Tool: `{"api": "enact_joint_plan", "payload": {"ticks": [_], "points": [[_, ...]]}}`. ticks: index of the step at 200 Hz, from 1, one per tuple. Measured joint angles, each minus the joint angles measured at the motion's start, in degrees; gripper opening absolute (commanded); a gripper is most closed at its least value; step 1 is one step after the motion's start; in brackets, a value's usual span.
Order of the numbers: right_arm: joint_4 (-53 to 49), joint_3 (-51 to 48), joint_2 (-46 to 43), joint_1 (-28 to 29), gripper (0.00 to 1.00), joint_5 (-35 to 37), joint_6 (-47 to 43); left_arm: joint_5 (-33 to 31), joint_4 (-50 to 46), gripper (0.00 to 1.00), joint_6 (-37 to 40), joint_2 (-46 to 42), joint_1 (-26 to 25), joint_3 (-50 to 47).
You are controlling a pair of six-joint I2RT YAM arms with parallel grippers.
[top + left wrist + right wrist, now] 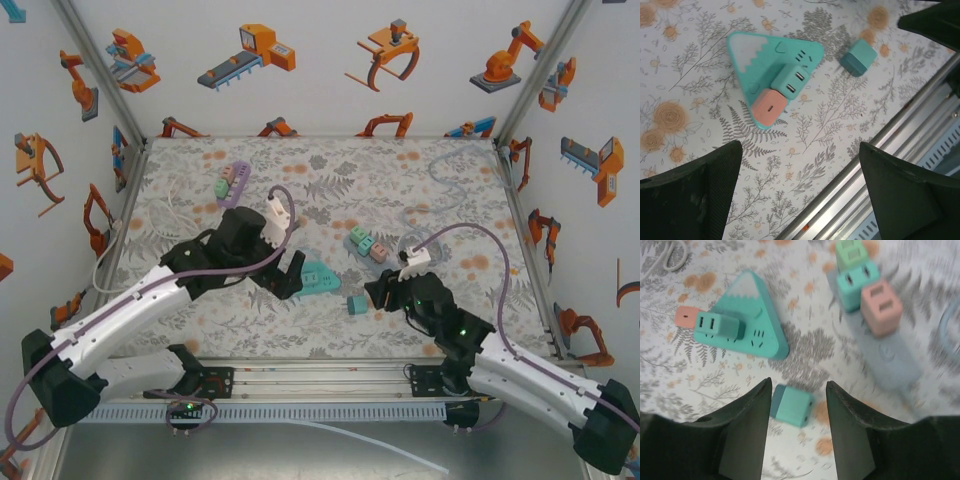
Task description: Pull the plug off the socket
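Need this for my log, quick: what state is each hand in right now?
Left hand: open, empty.
Right hand: slightly open, holding nothing; teal plug lies loose below.

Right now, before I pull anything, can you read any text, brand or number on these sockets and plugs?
No readable text or numbers anywhere.
triangular teal socket: slot openings and a white mountain pattern, no lettering.
grey power strip: blurred, nothing legible.
wall stickers: robot pictures, no words.
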Motion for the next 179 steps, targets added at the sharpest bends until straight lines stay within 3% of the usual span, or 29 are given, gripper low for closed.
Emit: {"api": "enact_joint_plan", "payload": {"ticks": [28, 50, 89, 132, 179], "points": [[4.07, 3.65, 4.5, 0.0, 0.46, -5.62, -19.02, -0.68, 0.09, 0.88, -1.77, 5.14, 4.04, 3.78], [3.61, 10.05, 11.74, 0.0, 0.48, -14.53, -34.82, -0.9, 0.02, 0.87, -1.68, 9.57, 6.86, 7.58], [1.4, 18.58, 21.64, 0.0, 0.51, -28.68, -54.75, 0.02, 2.45, 0.84, -0.76, 16.17, 11.67, 9.97], [-3.3, 27.47, 34.69, 0.0, 0.59, -37.0, -65.48, 3.52, 4.57, 0.81, -0.35, 20.83, 17.49, 9.25], [-5.55, 32.22, 45.2, 0.0, 0.61, -39.58, -68.22, 5.33, 4.55, 0.8, 0.22, 23.32, 18.18, 9.25]]}}
